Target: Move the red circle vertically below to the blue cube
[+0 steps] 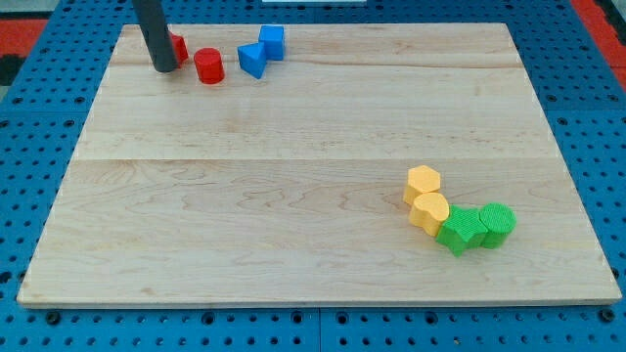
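Note:
The red circle [208,66] is a short red cylinder near the view's top left of the wooden board [293,196]. The blue cube [272,42] stands to its right, nearer the top edge. A second blue block [252,61] of triangular shape touches the cube's lower left. My tip [164,69] is just left of the red circle, a small gap apart. Another red block [178,48] is partly hidden behind the rod.
Two yellow blocks [424,183] [430,211] and two green blocks [459,231] [497,224] cluster at the view's lower right. A blue pegboard [39,147] surrounds the board.

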Motion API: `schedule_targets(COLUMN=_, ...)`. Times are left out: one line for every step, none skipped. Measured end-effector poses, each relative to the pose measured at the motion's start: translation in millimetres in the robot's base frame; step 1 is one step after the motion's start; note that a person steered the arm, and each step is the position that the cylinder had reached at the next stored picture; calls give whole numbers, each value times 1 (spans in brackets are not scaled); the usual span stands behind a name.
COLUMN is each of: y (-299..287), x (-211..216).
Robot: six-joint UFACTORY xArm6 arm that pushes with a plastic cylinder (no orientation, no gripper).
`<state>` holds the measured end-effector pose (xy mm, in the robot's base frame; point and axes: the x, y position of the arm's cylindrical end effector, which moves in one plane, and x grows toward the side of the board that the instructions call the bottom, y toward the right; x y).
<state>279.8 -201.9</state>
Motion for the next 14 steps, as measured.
schedule_targets(y=2, x=0)
schedule_targets(y=7, x=0)
schedule_targets(y=11, x=0)
schedule_targets(y=13, x=-7)
schedule_targets(y=29, x=-16)
schedule_targets(y=38, x=-16)
schedule_targets(y=51, x=-18)
schedule_targets(y=62, x=-18)
schedule_targets(y=67, x=-18)
schedule_targets(y=73, x=-18)
schedule_targets(y=78, x=-20)
schedule_targets(y=86, x=-17)
schedule_targets(y=96, x=7)
schedule_targets(y=120, x=60)
